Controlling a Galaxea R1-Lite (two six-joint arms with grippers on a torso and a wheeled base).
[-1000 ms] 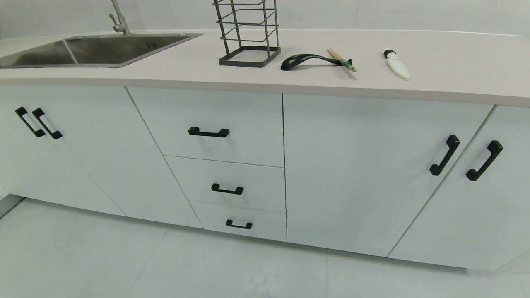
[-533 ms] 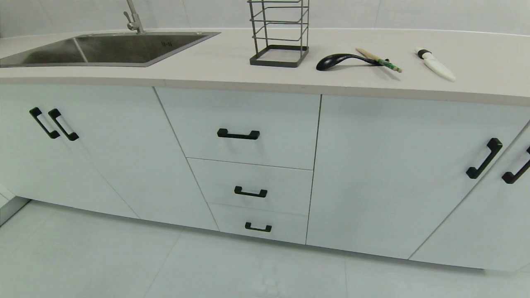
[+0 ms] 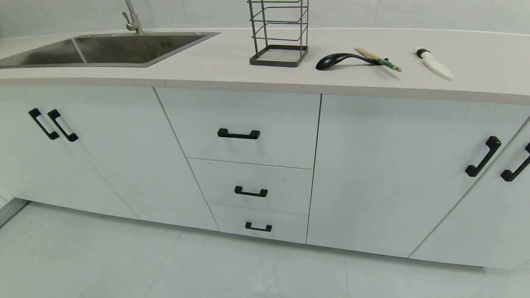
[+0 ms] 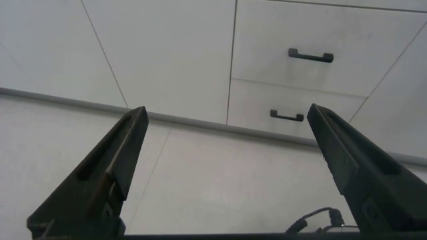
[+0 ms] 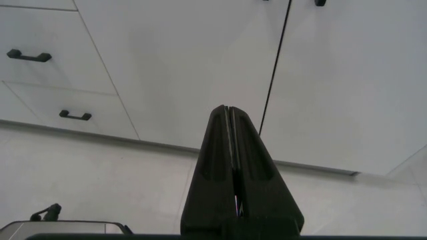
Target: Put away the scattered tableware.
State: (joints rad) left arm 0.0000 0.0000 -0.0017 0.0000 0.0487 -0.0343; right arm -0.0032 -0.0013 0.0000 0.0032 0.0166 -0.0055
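Nearest to you, the left gripper hangs low over the pale tiled floor with its fingers spread wide and nothing between them. It faces the lower drawers. The right gripper is just as low, its fingers pressed flat together, and it points at the seam between two cabinet doors.

Further off in the head view, you have the white cabinet front with its stack of three drawers in the middle. Above that is the countertop, where the task's things lie. The wire rack stands upright near the centre. Just to its right lies the black ladle, bowl towards the rack, and its handle end meets the chopsticks, which lie at a slant. The white knife lies apart, further right. Away to the left the sink is set into the counter, with the tap behind it.

Compared with a second ago, the whole head view has slid: everything now sits further right in it, so the camera turned and the tableware did not move. Over the last half second it has barely shifted. The rack, ladle, chopsticks and knife keep the same layout.
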